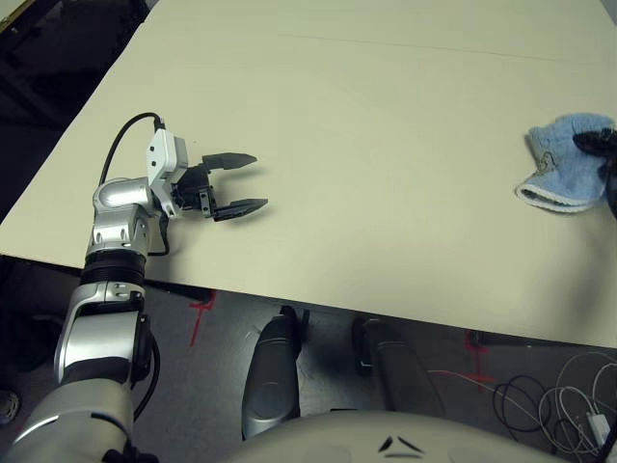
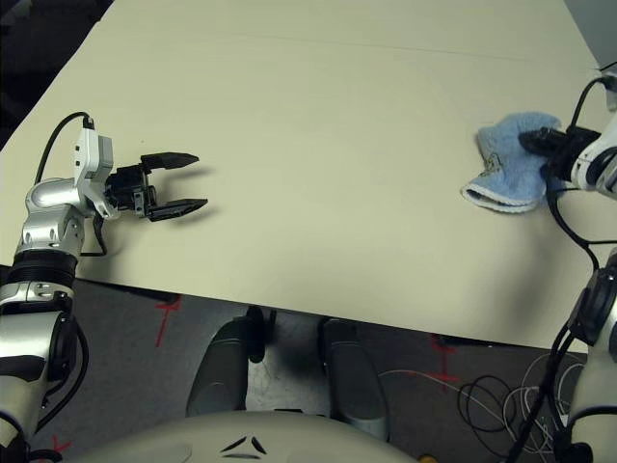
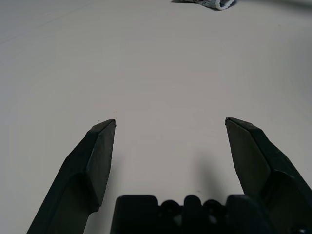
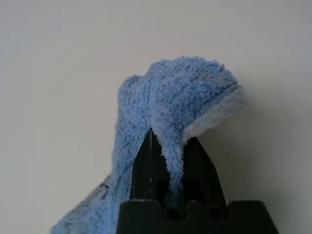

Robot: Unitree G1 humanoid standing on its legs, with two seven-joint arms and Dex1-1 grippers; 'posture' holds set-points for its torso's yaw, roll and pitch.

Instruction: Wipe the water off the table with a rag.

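Note:
The light blue rag (image 2: pixel 506 169) lies bunched on the right side of the pale table (image 1: pixel 337 106). My right gripper (image 2: pixel 540 145) reaches it from the right. In the right wrist view, its fingers (image 4: pixel 146 161) stand close together, pinching a fold of the rag (image 4: pixel 180 92). My left gripper (image 1: pixel 241 181) hovers low over the table's left front part, open and holding nothing, with bare tabletop between its fingers (image 3: pixel 100 151). The rag (image 3: pixel 209 3) also shows far ahead of the left gripper. The water is out of view.
A thin seam line (image 1: pixel 434 46) crosses the far part of the table. The front edge (image 1: pixel 386 313) runs close below both arms. On the dark floor beyond it lie white cables (image 1: pixel 569 405) and red tape marks (image 1: pixel 198 313).

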